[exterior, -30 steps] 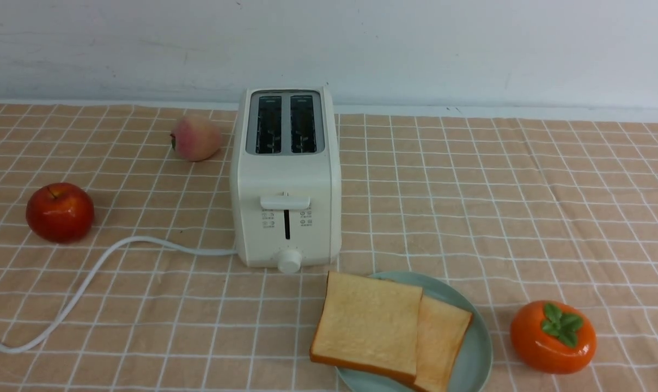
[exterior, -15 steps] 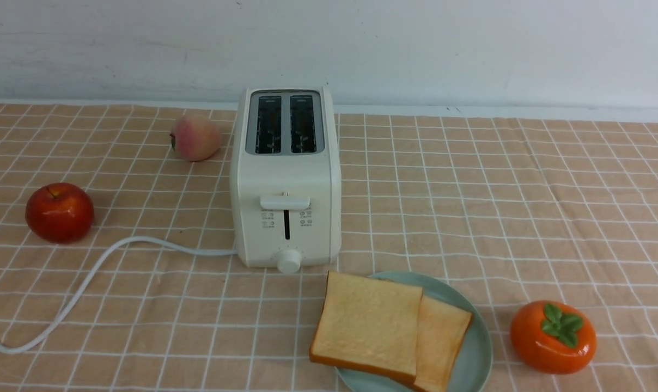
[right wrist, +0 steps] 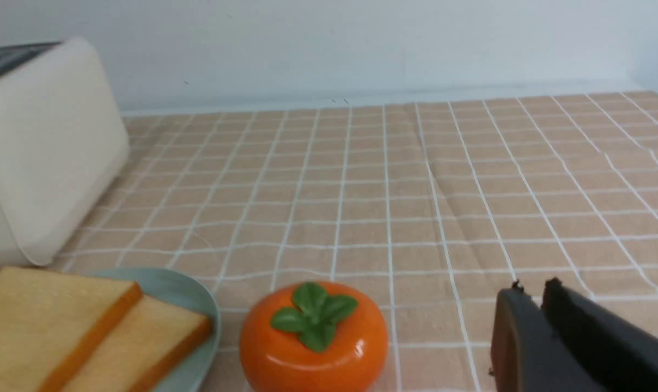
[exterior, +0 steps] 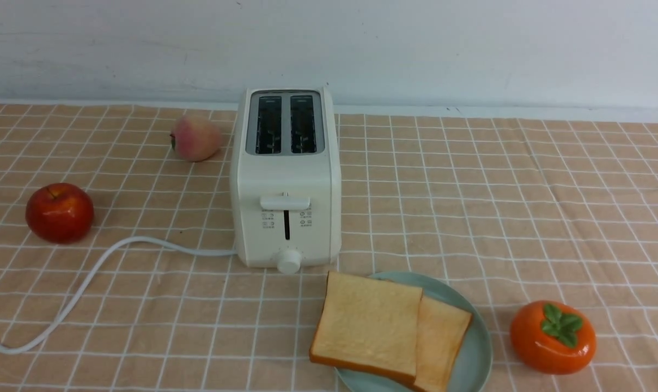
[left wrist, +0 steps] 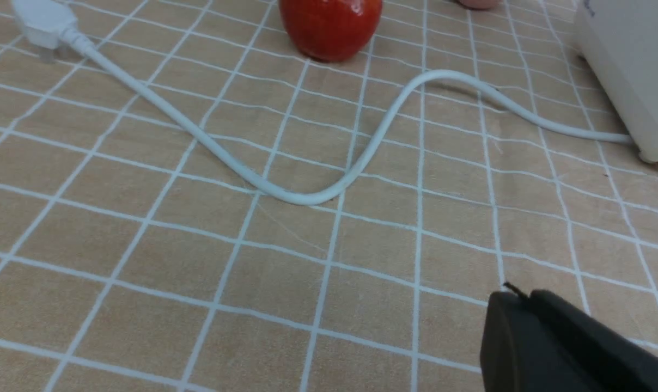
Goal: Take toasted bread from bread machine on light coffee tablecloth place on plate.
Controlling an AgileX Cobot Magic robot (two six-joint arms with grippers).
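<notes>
Two slices of toasted bread (exterior: 368,324) lie overlapping on the pale teal plate (exterior: 473,359), just in front of the cream bread machine (exterior: 285,179), whose two slots show nothing in them. All of it rests on the light coffee tablecloth (exterior: 470,207). Neither gripper shows in the front view. My left gripper (left wrist: 519,296) hovers shut and empty over bare cloth near the white cord (left wrist: 307,196). My right gripper (right wrist: 530,288) is shut apart from a thin slit at the tips, holds nothing, and hangs beside an orange persimmon (right wrist: 312,337), away from the toasted bread (right wrist: 51,316) and the plate (right wrist: 182,288).
A red apple (exterior: 59,212) sits at the left and a peach (exterior: 195,138) behind it next to the bread machine. The persimmon (exterior: 552,337) stands right of the plate. The cord (exterior: 89,277) snakes off to the front left, ending in a plug (left wrist: 43,22).
</notes>
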